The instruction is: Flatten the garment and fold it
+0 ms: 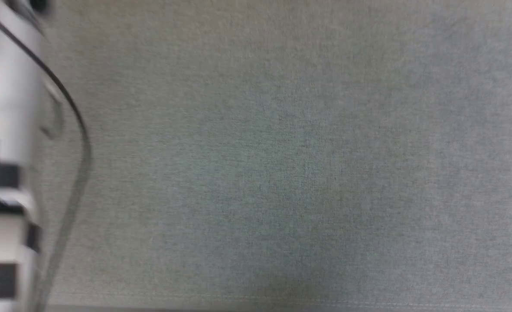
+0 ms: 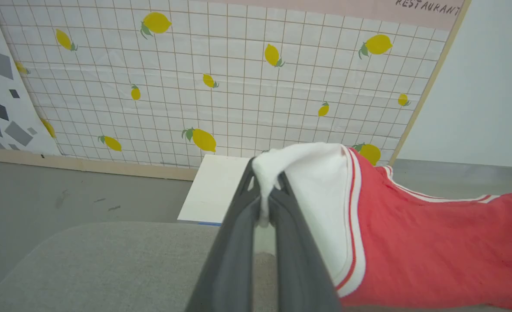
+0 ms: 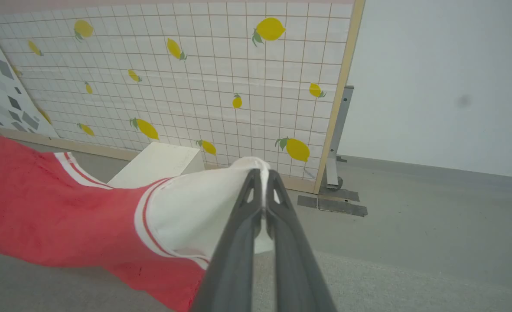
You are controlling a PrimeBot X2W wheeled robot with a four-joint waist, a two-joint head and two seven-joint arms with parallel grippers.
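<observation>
A pale forearm and its cable blur at the left edge over the grey table, as a shirt hangs between the two arms. The left gripper is clamped on the edge of a white sleeve, the cloth bunched over its fingertips. The red body of the shirt runs off to that view's right, above the table, with a lemon-print panel and a white box behind. The right gripper pinches the other sleeve just as firmly, the red cloth sagging away to that view's left. Whether the hem touches the table cannot be told. The step in hand looks to be the spreading: the shirt is lifted by both sleeves but not yet laid flat, and no fold is begun. To do it well, both grips should be kept tight, since each bites only a narrow bit of sleeve that could slip. The arms should draw apart evenly until the sag between them goes, hold level, then lower so the hem lands first. The body can then be drawn smooth across the table before the sleeves are set down and let go.
</observation>
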